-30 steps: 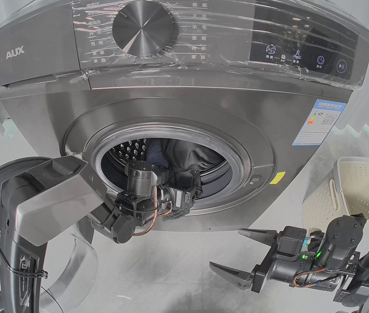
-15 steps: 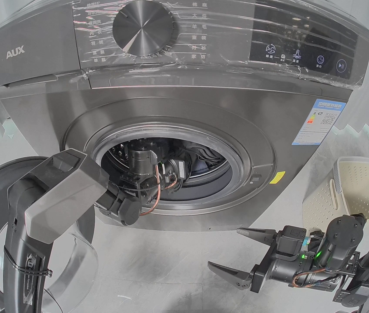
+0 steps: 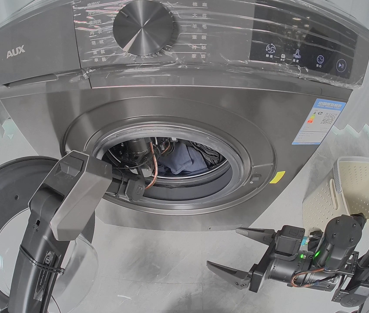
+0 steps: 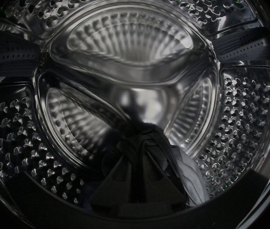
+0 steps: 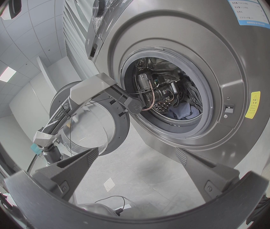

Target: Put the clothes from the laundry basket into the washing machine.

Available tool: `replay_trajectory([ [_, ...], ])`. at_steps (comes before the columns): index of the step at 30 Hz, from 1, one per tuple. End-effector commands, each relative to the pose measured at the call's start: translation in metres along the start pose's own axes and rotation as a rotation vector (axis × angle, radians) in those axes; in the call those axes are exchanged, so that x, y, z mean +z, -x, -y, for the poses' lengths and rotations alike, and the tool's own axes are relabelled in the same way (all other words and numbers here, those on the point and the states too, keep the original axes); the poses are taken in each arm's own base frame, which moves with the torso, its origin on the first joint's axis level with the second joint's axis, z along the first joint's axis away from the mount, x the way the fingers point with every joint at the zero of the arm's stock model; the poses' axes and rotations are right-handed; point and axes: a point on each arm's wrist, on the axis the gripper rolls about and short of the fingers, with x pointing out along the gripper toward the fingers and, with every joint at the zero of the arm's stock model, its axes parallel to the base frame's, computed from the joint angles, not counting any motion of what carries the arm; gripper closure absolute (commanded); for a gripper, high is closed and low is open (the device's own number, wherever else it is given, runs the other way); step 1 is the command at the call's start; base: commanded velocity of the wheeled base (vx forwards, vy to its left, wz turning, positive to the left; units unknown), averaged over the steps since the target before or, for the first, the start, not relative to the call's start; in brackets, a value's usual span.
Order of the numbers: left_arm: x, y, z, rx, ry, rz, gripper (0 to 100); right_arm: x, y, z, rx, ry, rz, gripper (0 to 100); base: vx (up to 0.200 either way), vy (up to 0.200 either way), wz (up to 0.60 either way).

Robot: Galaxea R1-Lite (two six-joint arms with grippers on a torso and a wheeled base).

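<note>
- The right gripper (image 3: 223,247) hovers low over the grey floor (image 3: 162,266) in front of the washing machine (image 3: 193,96), to the right of its round opening. Its two dark fingers are spread wide apart.
- The laundry basket (image 3: 323,196), cream and perforated, stands on the floor by the washing machine's right front corner, a little farther from the camera than the right gripper.
- The door (image 3: 1,205) of the washing machine stands swung wide open at the left of the opening, its glass bowl facing outward.
- The left arm (image 3: 75,192) crosses in front of that door and passes through the washing machine's opening, so that its wrist sits inside the mouth.
- Inside the washing machine, the left gripper (image 4: 139,153) points toward the back of the drum (image 4: 128,42). Its fingers are drawn close together, pinching a dark garment (image 4: 147,134) that bunches over their tips.
- A blue garment (image 3: 184,161) lies on the bottom of the drum, just inside the washing machine's opening and just beside the pinched dark garment. More dark cloth (image 3: 206,149) lies behind it, toward the right side of the drum.
- Beyond the clothes, the drum's studded steel wall and ribbed back plate catch the light.
- High on the washing machine's front, above the opening, a round metal dial (image 3: 143,27) sits under wrinkled plastic film (image 3: 219,31).
</note>
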Motion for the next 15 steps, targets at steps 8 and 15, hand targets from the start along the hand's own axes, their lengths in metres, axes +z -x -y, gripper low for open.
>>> replay_trajectory([
  [8, -0.027, 0.000, -0.007, 0.033, -0.006, -0.056, 0, -0.001, -0.001, 0.004, -0.012, 0.000, -0.002, 0, 0.000, 0.000, 0.00],
  [15, -0.035, 0.033, -0.007, -0.035, -0.037, -0.215, 0, 0.000, -0.001, 0.004, -0.013, 0.000, -0.001, 0, 0.000, 0.000, 0.00],
])
